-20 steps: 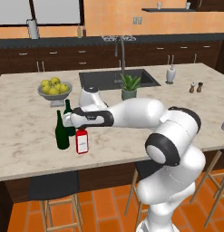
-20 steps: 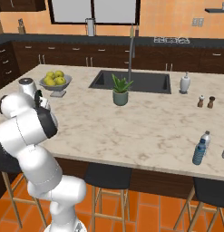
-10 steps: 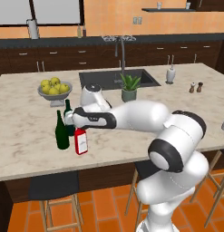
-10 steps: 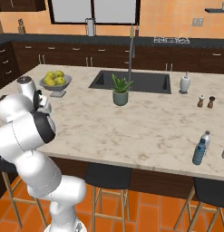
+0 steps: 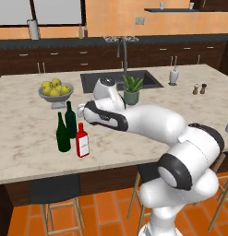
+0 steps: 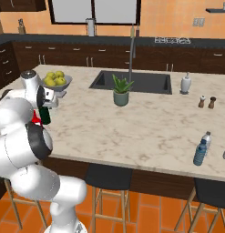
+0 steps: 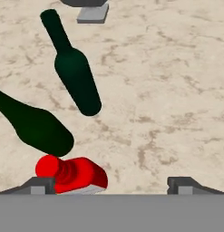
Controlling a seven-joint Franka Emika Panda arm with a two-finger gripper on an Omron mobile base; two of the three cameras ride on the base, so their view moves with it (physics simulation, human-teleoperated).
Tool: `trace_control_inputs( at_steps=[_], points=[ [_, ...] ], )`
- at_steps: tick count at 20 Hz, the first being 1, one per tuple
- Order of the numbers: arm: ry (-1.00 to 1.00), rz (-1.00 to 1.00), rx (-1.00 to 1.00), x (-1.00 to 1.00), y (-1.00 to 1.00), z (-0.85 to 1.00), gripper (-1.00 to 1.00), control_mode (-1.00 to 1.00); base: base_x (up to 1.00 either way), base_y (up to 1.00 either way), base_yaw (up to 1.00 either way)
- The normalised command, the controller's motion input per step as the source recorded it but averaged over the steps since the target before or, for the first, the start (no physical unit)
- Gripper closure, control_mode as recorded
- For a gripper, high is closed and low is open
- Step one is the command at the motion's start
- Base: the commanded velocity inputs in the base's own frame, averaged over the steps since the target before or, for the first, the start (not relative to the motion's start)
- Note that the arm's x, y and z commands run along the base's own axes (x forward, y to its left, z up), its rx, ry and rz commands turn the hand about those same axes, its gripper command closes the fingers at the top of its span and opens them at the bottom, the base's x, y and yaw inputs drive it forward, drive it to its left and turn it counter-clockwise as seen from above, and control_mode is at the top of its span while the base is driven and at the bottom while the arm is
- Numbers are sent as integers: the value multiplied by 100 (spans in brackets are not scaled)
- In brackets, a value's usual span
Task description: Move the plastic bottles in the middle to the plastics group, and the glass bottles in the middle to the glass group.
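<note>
Kitchen island counter (image 5: 37, 152) with the red bottle (image 5: 81, 141) standing upright just beside the two green wine bottles (image 5: 63, 133), on their near side, apart from the gripper (image 7: 111, 183). The gripper's fingers (image 7: 183, 183) are spread wide, empty, above the red bottle. The fruit bowl (image 5: 55, 90) sits behind the wine bottles. Two small plastic bottles (image 6: 201, 149) stand close together, near the counter's far right end.

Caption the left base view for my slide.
Open gripper above red bottle standing beside two green wine bottles.
</note>
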Motion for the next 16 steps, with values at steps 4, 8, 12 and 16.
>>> trace_control_inputs(
  at_steps=[4, 8, 12, 16],
  points=[
    [0, 0, 0, 0, -85, 18, -100, -100, 0, 0, 0],
    [-1, 0, 0, -3, -97, 6, -100, -100, 0, 0, 0],
    [-2, 0, -1, -23, -100, 0, -100, -100, 0, 0, 0],
    [-19, -2, -4, -81, -83, -3, -100, -100, 0, 0, 0]
  ],
)
